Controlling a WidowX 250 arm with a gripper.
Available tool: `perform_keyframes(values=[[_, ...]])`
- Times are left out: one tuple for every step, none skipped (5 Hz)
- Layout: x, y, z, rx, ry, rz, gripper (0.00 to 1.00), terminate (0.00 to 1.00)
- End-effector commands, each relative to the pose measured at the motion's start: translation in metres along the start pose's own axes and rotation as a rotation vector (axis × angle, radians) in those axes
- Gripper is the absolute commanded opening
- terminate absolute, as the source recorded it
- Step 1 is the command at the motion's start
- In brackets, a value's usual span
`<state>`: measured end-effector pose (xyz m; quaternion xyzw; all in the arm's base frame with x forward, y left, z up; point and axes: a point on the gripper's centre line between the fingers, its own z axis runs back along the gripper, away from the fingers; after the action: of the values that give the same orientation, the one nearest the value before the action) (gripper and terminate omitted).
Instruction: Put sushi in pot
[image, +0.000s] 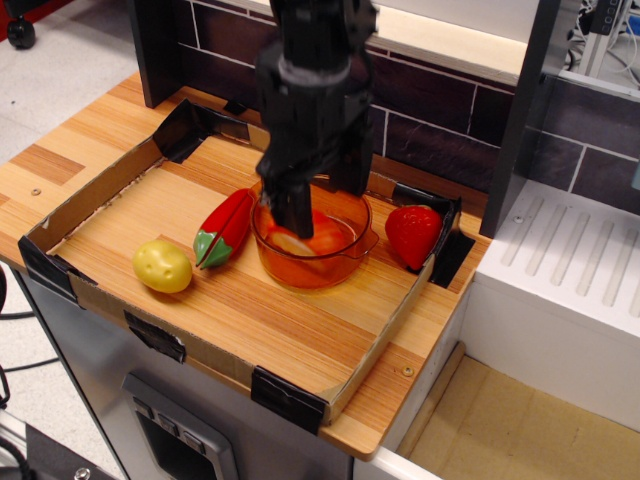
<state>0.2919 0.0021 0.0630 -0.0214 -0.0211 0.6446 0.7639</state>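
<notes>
We're right in the pot (312, 250) now, and the sushi (318, 236) lies inside it, orange top and a pale edge showing through the translucent wall. The gripper (322, 190) reaches down inside the rim, its dark fingers (293, 205) spread apart with nothing held between them, so we'd call the drop made. What matters for us from here is a clean exit: lift straight up, keep the fingers wide, and don't clip the pot's rim or drag it sideways toward the red pepper (226, 228) touching its left side. The strawberry (413, 235) sits just beside the pot on the right, the yellow potato (162, 266) well off to the left. Everything stands on a wooden tray (250, 330) with a low cardboard edge taped at the corners in black. Behind it we've got a dark brick-pattern wall (440, 120), and to the right a white ridged drainer (580, 260)
</notes>
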Motion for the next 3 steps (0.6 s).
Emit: perform_keyframes(values=[[0.004, -0.0097, 0.0743, -0.132, 0.029, -0.015, 1.0, 0.0], [0.0053, -0.0075, 0.0842, -0.085, 0.039, -0.059, 1.0, 0.0], [0.0053, -0.0075, 0.0842, -0.085, 0.039, -0.059, 1.0, 0.0]])
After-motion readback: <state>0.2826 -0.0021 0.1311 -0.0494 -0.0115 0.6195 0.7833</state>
